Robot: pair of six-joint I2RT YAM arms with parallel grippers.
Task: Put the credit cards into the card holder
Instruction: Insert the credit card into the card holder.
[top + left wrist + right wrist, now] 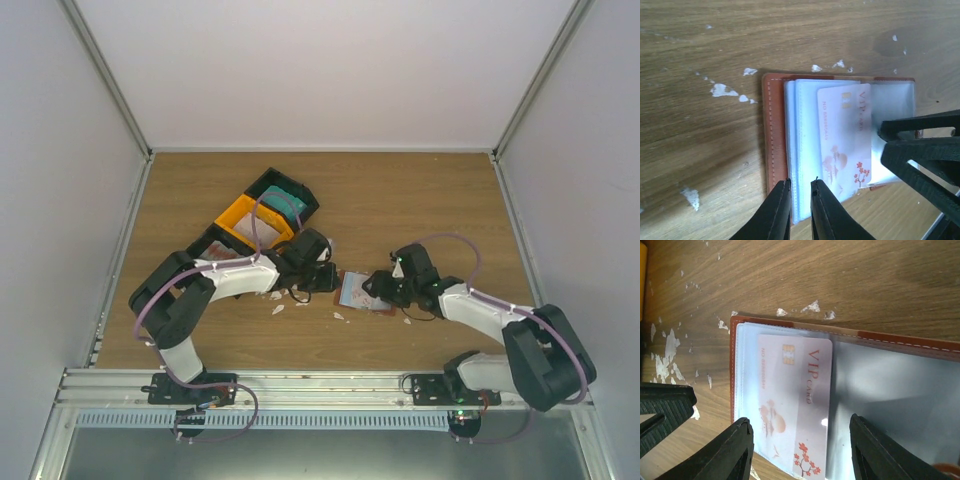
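One card [795, 405] — red-and-white — lies among the clear sleeves of the open holder [774, 130], mid-table. Right gripper [800, 420] jaws spread astride it; left gripper [800, 182] nearly pressed together, closing at the holder's left edge. Risk: pinch slips, holder shifts, card slides out unseated.

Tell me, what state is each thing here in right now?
card holder, lying open, clear sleeves showing.
VIP card, face up at the sleeves; whether it is tucked in or just lying on top is unclear.
left hand, nearly closed, not yet pinching the sleeves' edge.
right hand, open, straddling the VIP card.
tray, holds a teal card.
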